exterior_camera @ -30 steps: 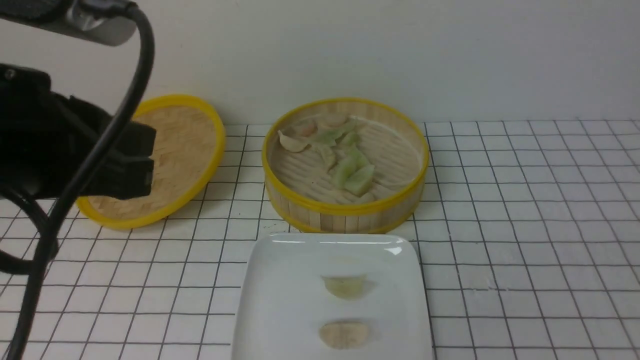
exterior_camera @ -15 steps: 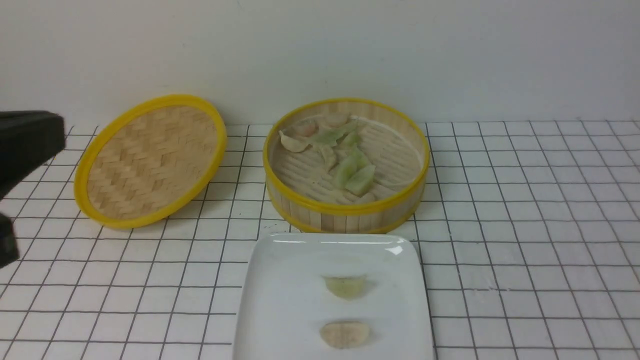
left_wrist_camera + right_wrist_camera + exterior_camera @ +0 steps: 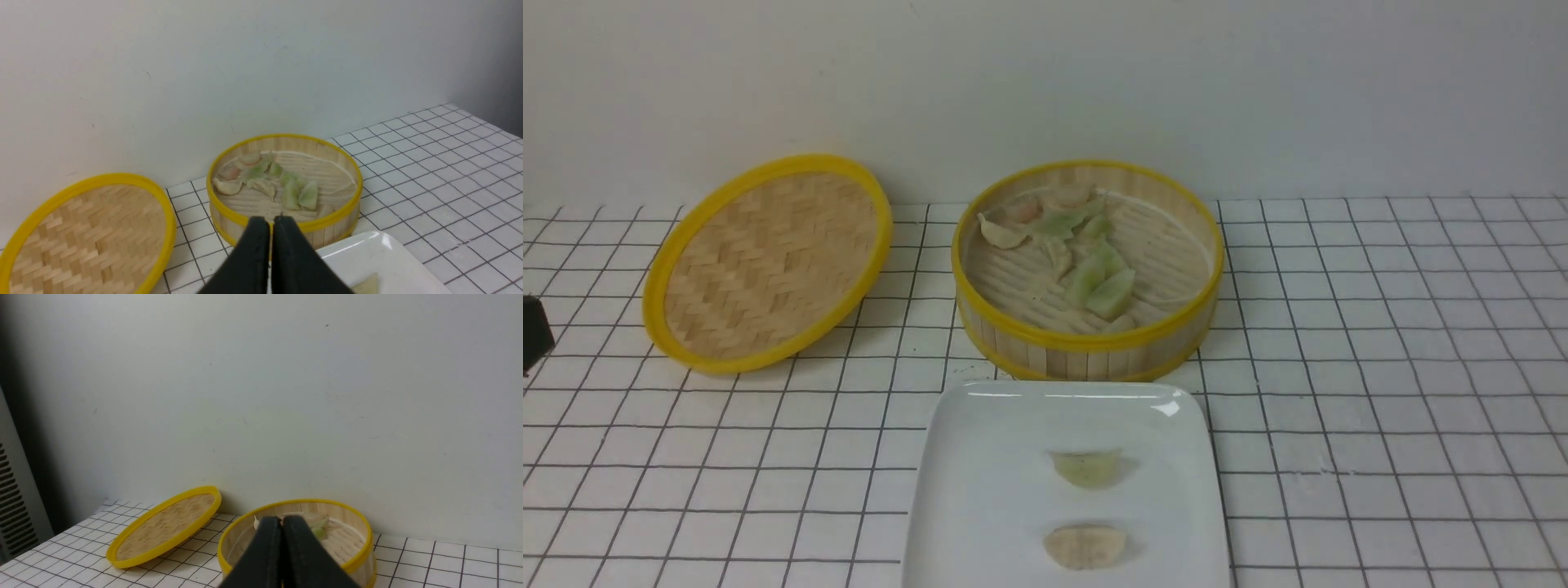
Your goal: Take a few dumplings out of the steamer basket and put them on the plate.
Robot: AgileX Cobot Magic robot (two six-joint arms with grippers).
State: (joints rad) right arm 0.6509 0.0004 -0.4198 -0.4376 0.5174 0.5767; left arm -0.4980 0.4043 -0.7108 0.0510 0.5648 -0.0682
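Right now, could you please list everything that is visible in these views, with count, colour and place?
steamer basket: one, bamboo with yellow rims, behind the plate
dumplings: several, beige and light green, overlapping so count unclear, inside the basket
plate: one, glossy white, nearest the robot
green dumpling: one, light green, middle of the plate
beige dumpling: one, beige, on the plate, nearer the robot
lid: one, woven bamboo with yellow rim, left of the basket, tilted
table: one, white with dark grid lines, under everything
wall: one, pale, behind the table
left gripper: one, black, shut and empty
right gripper: one, black, shut and empty
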